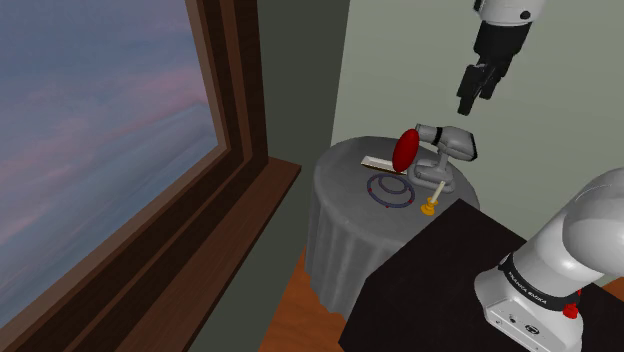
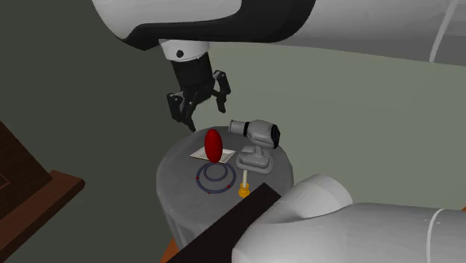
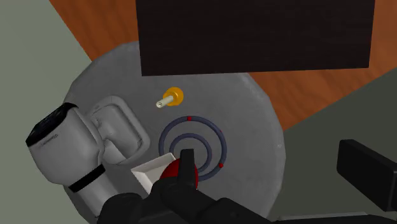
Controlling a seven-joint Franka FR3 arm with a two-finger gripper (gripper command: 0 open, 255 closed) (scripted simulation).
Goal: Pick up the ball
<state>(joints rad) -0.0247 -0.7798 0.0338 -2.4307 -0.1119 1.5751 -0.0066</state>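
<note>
Approach step: gripper (image 2: 200, 112), fingers apart and empty, hangs above the table (image 2: 179, 168); red ball (image 2: 213, 145) stands near its wall-side edge; next move likely descends to straddle the ball.

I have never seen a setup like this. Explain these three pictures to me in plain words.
This is a simulated white robot arm with a black two-finger gripper. One picture comes from a camera beside its dark stand. Another comes from a second camera nearby. The third comes from a camera on the hand, looking along the gripper. On the round grey table are a red oval ball beside a flat white tray, a grey camera-like device, two dark rings and a small orange-and-cream object. The gripper hangs open above the table, near the ball, and holds nothing.
</note>
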